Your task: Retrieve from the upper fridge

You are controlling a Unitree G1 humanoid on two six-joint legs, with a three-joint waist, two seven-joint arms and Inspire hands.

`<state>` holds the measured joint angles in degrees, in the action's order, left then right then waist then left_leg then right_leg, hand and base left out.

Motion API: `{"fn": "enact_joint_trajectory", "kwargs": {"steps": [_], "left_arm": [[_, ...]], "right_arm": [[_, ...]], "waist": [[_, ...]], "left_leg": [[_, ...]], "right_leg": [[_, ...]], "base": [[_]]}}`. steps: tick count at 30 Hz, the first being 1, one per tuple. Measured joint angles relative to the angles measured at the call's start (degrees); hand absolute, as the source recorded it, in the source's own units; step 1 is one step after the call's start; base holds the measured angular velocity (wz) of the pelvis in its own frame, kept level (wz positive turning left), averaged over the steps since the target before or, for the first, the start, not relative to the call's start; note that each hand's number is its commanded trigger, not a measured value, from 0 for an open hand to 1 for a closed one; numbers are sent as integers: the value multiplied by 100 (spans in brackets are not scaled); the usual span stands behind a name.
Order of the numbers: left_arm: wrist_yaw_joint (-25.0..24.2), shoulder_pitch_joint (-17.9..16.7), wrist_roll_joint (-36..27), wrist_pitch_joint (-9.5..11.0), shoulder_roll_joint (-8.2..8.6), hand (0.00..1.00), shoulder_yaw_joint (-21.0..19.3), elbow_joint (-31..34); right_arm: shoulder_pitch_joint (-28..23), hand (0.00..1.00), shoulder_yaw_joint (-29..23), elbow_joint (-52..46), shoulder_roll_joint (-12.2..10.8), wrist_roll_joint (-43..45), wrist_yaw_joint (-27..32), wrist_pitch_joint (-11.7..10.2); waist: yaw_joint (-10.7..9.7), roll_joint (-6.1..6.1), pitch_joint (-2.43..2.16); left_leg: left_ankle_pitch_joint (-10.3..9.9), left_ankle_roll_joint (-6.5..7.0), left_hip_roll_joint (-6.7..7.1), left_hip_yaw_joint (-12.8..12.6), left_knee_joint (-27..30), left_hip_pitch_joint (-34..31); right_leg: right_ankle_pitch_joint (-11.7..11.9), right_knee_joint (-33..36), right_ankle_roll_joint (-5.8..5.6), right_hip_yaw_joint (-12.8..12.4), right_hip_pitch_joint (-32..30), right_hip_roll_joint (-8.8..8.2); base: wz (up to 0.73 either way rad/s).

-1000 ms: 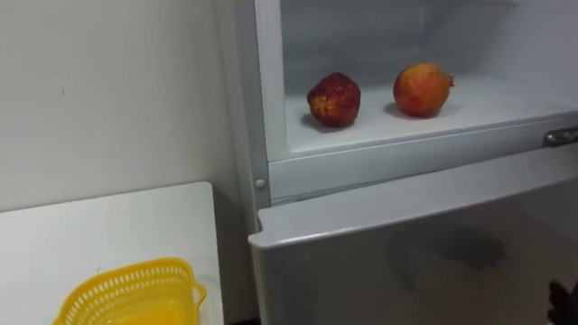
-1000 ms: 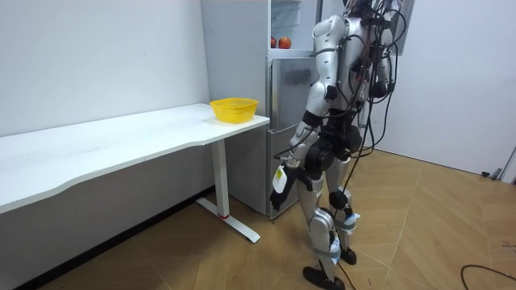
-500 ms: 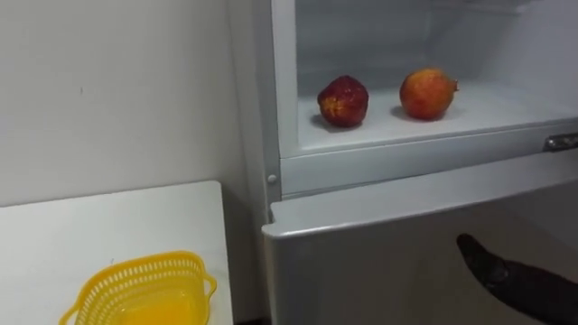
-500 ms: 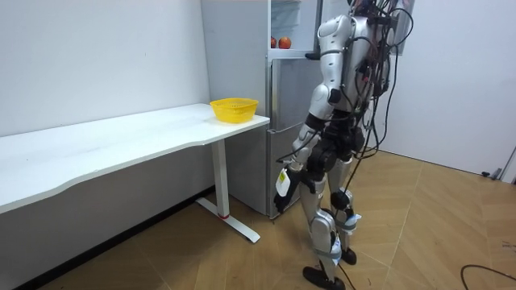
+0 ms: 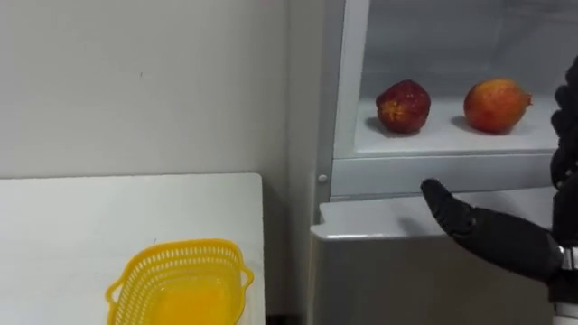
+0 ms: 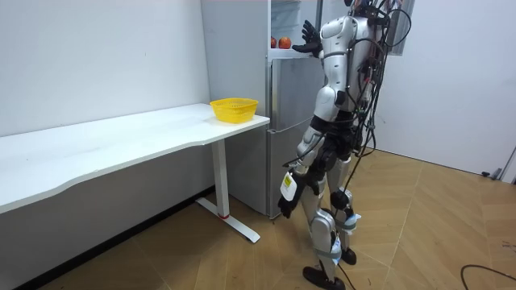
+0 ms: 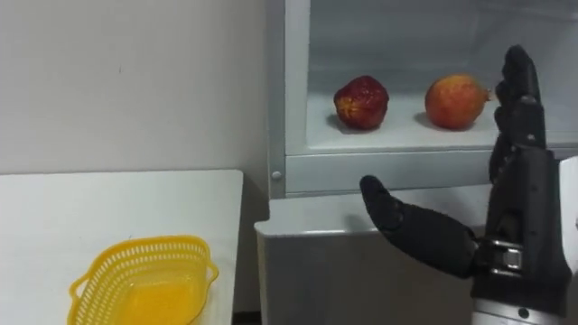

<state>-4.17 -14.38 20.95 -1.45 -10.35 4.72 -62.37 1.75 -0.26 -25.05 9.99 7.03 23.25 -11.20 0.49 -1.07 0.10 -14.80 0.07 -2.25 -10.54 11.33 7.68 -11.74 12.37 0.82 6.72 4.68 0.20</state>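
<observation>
The right hand [image 7: 519, 217] has risen before the fridge [image 7: 406, 167], fingers straight, thumb spread, empty. Inside, beyond it, sit 2 fruits: the orange fruit [image 7: 456, 101] just left of its fingertips, long axis sideways, crown pointing right; the red fruit [image 7: 362, 102] above its thumb. The left hand [image 6: 286, 208] hangs low

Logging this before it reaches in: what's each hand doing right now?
Left hand: hangs low, open or shut cannot be told.
Right hand: open, fingers straight, holding nothing.
</observation>
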Motion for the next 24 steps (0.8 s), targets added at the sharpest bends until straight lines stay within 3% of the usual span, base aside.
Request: {"fn": "enact_joint_trajectory", "kwargs": {"steps": [4, 9, 18, 24], "left_arm": [[-56, -17, -5, 4, 17, 0, -4, -73], [-153, -14, 0, -4, 34, 0, -62, -121], [-286, -10, 14, -107, 31, 0, -408, -100], [-300, 8, 126, -129, 32, 0, -403, -70]], "right_arm": [[261, 0, -141, 350, 197, -100, -7, -1], [674, 0, -345, 906, 252, -272, 7, 14], [1114, 0, -386, 1359, 433, -436, -59, 140], [1469, 0, -383, 1866, 513, -466, -87, 259]], "waist": [[15, -80, 2], [159, -164, 7], [270, -195, 7], [316, -220, 25]], "left_leg": [[3, -5, 13, 142, 11, -21], [22, -32, 6, 157, 19, -22], [27, -38, 4, 205, 18, -19], [33, -48, 3, 288, 8, 9]], "right_leg": [[6, -67, 9, 149, 33, -20], [14, -67, 22, 198, 40, -17], [18, -79, 29, 225, 53, -15], [18, -85, 29, 314, 110, -14]], "base": [[15], [3], [1], [5]]}}
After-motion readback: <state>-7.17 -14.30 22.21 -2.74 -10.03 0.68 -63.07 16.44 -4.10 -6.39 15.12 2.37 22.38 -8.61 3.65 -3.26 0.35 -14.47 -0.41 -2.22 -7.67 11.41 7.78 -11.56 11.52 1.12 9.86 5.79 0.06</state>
